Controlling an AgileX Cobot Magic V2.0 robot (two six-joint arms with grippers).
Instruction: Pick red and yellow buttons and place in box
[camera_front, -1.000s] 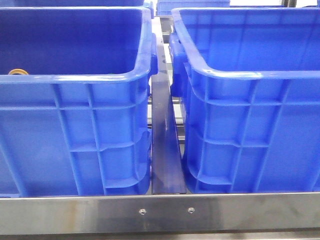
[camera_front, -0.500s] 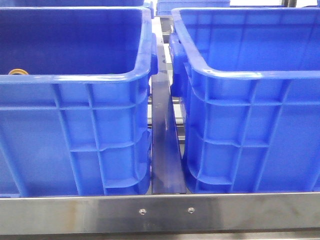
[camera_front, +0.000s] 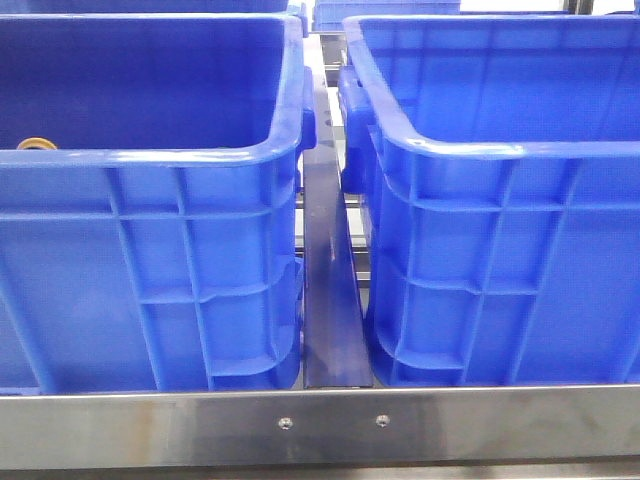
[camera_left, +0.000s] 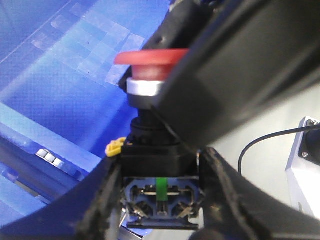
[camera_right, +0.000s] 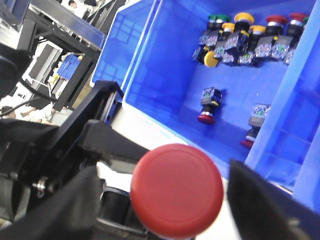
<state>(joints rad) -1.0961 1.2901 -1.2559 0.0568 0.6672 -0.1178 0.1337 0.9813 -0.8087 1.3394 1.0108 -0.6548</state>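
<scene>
My left gripper (camera_left: 160, 200) is shut on the black base of a red button (camera_left: 150, 57), whose cap points away from the wrist. In the right wrist view the same red button's cap (camera_right: 177, 190) sits between the fingers of my right gripper (camera_right: 165, 200), which stand a little apart from it on both sides. One right finger (camera_left: 225, 85) shows close beside the cap in the left wrist view. A blue crate (camera_right: 150, 60) behind holds several buttons, among them yellow caps (camera_right: 211, 58) and a lying red one (camera_right: 207, 105). Neither gripper shows in the front view.
Two blue crates stand side by side, the left crate (camera_front: 150, 155) and the right crate (camera_front: 500, 150), with a narrow gap and a steel rail (camera_front: 320, 425) in front. A yellow-orange piece (camera_front: 35, 144) peeks over the left crate's rim. A white device with a cable (camera_left: 305, 155) stands nearby.
</scene>
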